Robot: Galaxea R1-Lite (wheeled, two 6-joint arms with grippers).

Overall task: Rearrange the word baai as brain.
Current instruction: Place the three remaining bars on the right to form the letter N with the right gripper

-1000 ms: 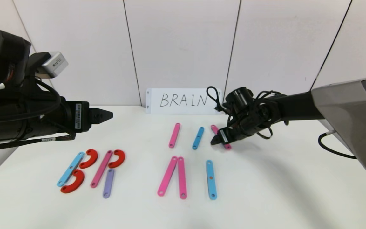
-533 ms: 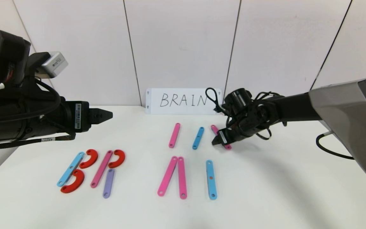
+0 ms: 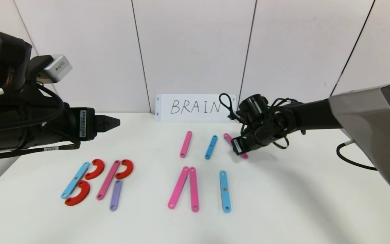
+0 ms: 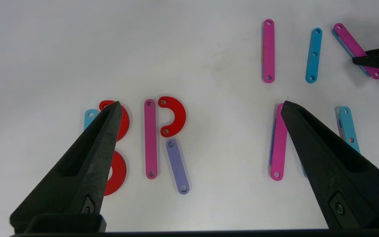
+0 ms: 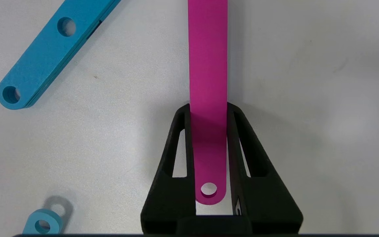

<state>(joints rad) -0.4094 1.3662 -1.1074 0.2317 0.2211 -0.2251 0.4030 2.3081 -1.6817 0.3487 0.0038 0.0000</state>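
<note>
1. Change from the earlier frames: the right gripper (image 3: 238, 149), whose fingers stood apart over the far pink strip (image 3: 229, 138) a second ago, is now clenched on that strip. The right wrist view shows both fingers (image 5: 176, 154) pressed against the strip's long edges near its holed end. The gripper sits slightly lower than before; the strip lies where it lay.
2. The left gripper (image 3: 113, 122) has not moved. It hangs above the table's left side with its jaws spread wide and nothing between them, as the left wrist view confirms.
3. Letters, unchanged: at the near left, a light-blue strip (image 3: 75, 179) with two red curves (image 3: 95, 168) forms a B. Just beside it, a pink strip (image 3: 108, 180), one red curve (image 3: 125, 168) and a purple strip (image 3: 115, 195) form an R.
4. Near centre, two pink strips (image 3: 185, 188) meet at their far ends, with no crossbar. A light-blue strip (image 3: 225, 191) lies to their right as an I.
5. The far row holds a pink strip (image 3: 186, 144), a light-blue strip (image 3: 211, 146) and the gripped pink strip, which lies slanted on the surface. These three are apart from one another.
6. Surface and room: the table (image 3: 283, 203) is plain white. Pale wall panels with dark seams stand behind it. A white card (image 3: 195, 107) lettered BRAIN leans against the wall at the table's far edge.
7. Containers: none in view.
</note>
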